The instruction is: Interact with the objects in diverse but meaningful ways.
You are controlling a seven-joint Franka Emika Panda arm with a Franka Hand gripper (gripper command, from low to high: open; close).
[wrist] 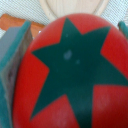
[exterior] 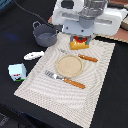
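Gripper [exterior: 80, 36] is well above the far end of the beige woven placemat [exterior: 95, 85], w/ the white arm body above it. Wrist view: red plastic tomato w/ dark green star-shaped top [wrist: 70, 70] fills nearly the whole picture, right between the teal fingers [wrist: 12, 65]. One finger is against the tomato's side; the other shows only as a sliver at the opposite edge, so jaws are spread about tomato-wide. Can't tell if they're actually clamped on it or just straddling it. Exterior view shows only a bit of red under the gripper, w/ the golden bread loaf [exterior: 79, 45] just beside it, partly hidden.

Round tan wooden plate [exterior: 68, 65] is mid-mat, near the tomato; its rim shows past the tomato in the wrist view. Orange-handled knife [exterior: 85, 57] lies on the plate's far side, orange-handled fork [exterior: 67, 80] on the near side. Off the mat, toward the exterior view's left on the dark worktop [exterior: 15, 30]: grey two-handled pot [exterior: 45, 35], flat white fish-shaped piece [exterior: 34, 55], white-and-blue milk carton [exterior: 18, 72], all well apart from the gripper.
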